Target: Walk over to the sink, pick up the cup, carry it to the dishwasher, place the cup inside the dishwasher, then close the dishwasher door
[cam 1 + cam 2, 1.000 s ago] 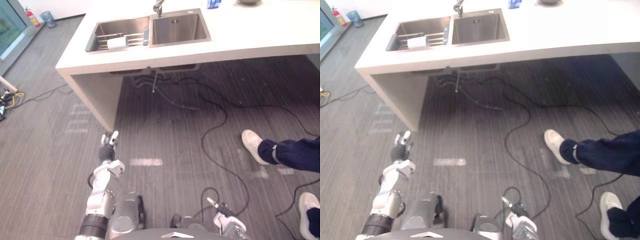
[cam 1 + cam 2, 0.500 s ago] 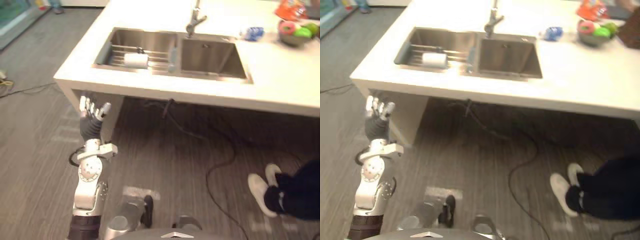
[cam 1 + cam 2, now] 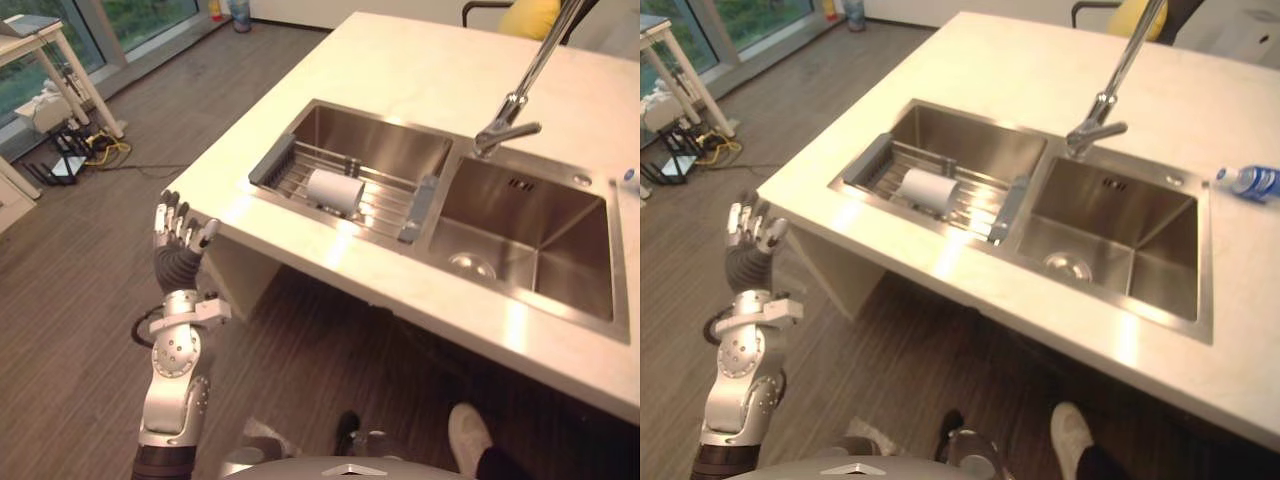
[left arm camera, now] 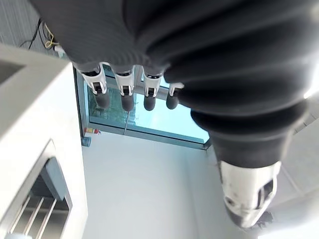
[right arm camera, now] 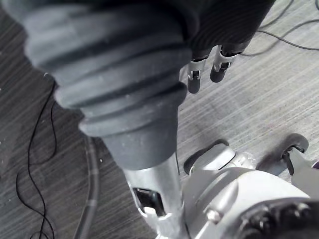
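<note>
A white cup (image 3: 335, 190) lies on its side on the wire rack (image 3: 375, 205) across the left basin of a steel double sink (image 3: 540, 235), set in a white counter (image 3: 400, 70). My left hand (image 3: 177, 258) is raised beside the counter's near corner, well short of the cup, fingers (image 4: 124, 92) straight and holding nothing. In the left wrist view the counter edge (image 4: 30, 124) shows past the fingers. My right hand (image 5: 202, 72) hangs low over the grey floor, its fingers relaxed and empty.
A tall tap (image 3: 512, 105) stands between the basins. A blue bottle (image 3: 1250, 182) lies on the counter to the right. A person's white shoe (image 3: 468, 435) is under the counter's front. A white side table (image 3: 40, 40) and floor cables (image 3: 80, 155) sit far left.
The camera has moved up close to the sink, which now shows large. My left hand has risen from near the floor to counter height. The person's legs have mostly left the picture.
</note>
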Motion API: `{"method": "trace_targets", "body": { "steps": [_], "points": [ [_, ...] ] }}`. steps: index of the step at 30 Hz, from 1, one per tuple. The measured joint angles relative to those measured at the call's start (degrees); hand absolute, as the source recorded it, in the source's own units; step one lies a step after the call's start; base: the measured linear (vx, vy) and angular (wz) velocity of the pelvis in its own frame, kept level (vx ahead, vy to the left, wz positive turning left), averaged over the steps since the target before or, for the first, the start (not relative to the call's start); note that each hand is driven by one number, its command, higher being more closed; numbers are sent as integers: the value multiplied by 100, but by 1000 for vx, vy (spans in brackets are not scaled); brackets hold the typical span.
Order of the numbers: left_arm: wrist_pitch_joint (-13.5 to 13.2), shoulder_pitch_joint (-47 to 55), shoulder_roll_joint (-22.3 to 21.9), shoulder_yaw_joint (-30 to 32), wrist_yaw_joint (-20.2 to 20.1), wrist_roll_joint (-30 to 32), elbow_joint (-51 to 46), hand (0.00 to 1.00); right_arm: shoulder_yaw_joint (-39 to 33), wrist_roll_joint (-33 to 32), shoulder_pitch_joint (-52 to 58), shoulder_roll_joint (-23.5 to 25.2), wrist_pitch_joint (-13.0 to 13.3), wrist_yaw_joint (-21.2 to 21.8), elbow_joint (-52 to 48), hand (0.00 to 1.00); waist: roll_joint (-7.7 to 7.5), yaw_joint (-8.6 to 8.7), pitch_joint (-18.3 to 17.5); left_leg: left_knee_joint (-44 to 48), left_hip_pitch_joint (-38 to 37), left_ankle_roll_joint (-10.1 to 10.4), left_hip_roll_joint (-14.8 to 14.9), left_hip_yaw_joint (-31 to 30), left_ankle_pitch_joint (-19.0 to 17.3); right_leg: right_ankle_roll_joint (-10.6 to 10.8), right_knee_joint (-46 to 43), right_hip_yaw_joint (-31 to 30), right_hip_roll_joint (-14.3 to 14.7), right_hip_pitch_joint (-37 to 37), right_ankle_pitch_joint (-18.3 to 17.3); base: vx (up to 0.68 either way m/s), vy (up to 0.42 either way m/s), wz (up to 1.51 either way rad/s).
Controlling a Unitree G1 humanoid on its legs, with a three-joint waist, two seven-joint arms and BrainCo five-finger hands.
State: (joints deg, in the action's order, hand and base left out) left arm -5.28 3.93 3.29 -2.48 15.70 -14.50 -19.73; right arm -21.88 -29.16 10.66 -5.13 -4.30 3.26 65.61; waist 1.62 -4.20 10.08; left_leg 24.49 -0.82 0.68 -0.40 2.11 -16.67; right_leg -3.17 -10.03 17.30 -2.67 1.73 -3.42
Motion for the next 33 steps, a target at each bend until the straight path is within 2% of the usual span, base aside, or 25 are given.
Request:
{"method": "trace_targets", "body": {
  "steps": [3, 5, 7, 8, 9, 10, 11, 13, 14, 16, 18, 21, 27, 30, 33],
  "points": [
    [-5, 78, -2, -11, -161, 0, -335, 0, 274, -76, 6, -32, -137, -15, -237, 0, -78, -54, 100, 51, 577, 87, 238, 157, 16, -8, 65, -56, -143, -368, -183, 134, -74, 0],
    [-51, 192, 0, 34, -331, -109, -727, 0, 353, -105, 36, -189, -219, -24, -394, 0, -29, -163, 98, -115, 1073, 211, 436, 275, 554, 181, -137, -181, -361, -401, -371, 105, 52, -42],
    [-61, 209, 2, 106, -517, -204, -839, 0, 356, -258, 23, -225, -219, -66, -420, 0, 16, -216, 99, -175, 1132, 194, 578, 274, 931, 284, -329, -434, -473, -418, -463, 138, 132, -72],
    [-65, 218, 4, 145, -658, -270, -895, 0, 356, -323, 24, -217, -216, -85, -468, 0, 44, -199, 80, -198, 1052, 160, 671, 252, 1276, 416, -434, -589, -529, -423, -515, 239, 249, -91],
    [-71, 220, 2, 117, -813, -303, -896, 0, 346, -335, 39, -221, -211, -85, -506, 0, 119, -171, 21, -394, 868, 203, 718, 211, 1777, 526, -442, -758, -550, -414, -547, 209, 234, -79],
    [-74, 220, -1, 99, -889, -314, -896, 0, 329, -383, 50, -230, -207, -85, -511, 0, 181, -132, -18, -567, 753, 188, 720, 155, 2050, 601, -435, -802, -559, -393, -558, 210, 307, -60],
    [-86, 213, 12, 55, -1001, -320, -895, 0, 320, -446, 65, -236, -177, -88, -517, 0, 277, -44, -109, -1030, 510, 329, 690, 81, 2135, 723, -422, -837, -585, -329, -591, 205, 366, -26],
    [-88, 67, 24, -105, -1115, -324, -868, 0, 62, -673, 81, -112, -93, -90, -479, 0, 313, 117, -271, -2023, 187, 513, 493, 75, 2003, 985, -333, -878, -816, -141, -566, 195, 414, -3],
    [-88, 11, 25, -153, -1116, -331, -824, 0, -27, -720, 79, -79, -87, -89, -417, 0, 301, 125, -276, -2196, 133, 515, 451, 79, 1975, 1041, -264, -884, -851, -131, -531, 132, 327, -3],
    [-83, -113, 147, -278, -1116, -343, -584, 0, -330, -912, 65, 166, -92, -99, -259, 0, 24, 125, -283, -2466, 9, 432, 221, 167, 1959, 1241, 9, -865, -1048, -200, -308, 91, 237, -14],
    [-18, -121, 288, -307, -1108, -353, -532, 0, -434, -996, 75, 247, -64, -138, -127, 0, -119, 136, -319, -2466, -83, 273, 137, 280, 1853, 1341, 169, -853, -1133, -301, -195, 61, 137, -27],
    [117, -225, 397, -460, -1114, -503, -448, 0, -596, -977, 81, 279, -40, -277, -105, 0, -148, 160, -326, -2466, -181, 172, 81, 449, 1744, 1380, 326, -860, -1189, -369, -54, 9, 97, -29],
    [216, -291, 395, -671, -1067, -192, -260, 0, -652, -634, 84, 281, -54, -324, -102, 0, -143, 301, -339, -2510, -221, 227, 144, 600, 1702, 1324, 599, -864, -1120, -392, 142, -31, 18, -19],
    [214, -446, 396, -655, -765, 54, -204, 0, -651, -415, 84, 270, -66, -305, -104, 0, -168, 326, -379, -2568, -225, 236, 174, 610, 1746, 1358, 705, -858, -1064, -408, 263, -1, -10, -2],
    [171, -665, 397, -639, -303, 614, -189, 0, -644, -250, 85, 257, -90, -229, -103, 0, -236, 360, -426, -2574, -281, 208, 215, 653, 1765, 1328, 865, -824, -1005, -534, 388, 10, -13, -7]
  ]
}}
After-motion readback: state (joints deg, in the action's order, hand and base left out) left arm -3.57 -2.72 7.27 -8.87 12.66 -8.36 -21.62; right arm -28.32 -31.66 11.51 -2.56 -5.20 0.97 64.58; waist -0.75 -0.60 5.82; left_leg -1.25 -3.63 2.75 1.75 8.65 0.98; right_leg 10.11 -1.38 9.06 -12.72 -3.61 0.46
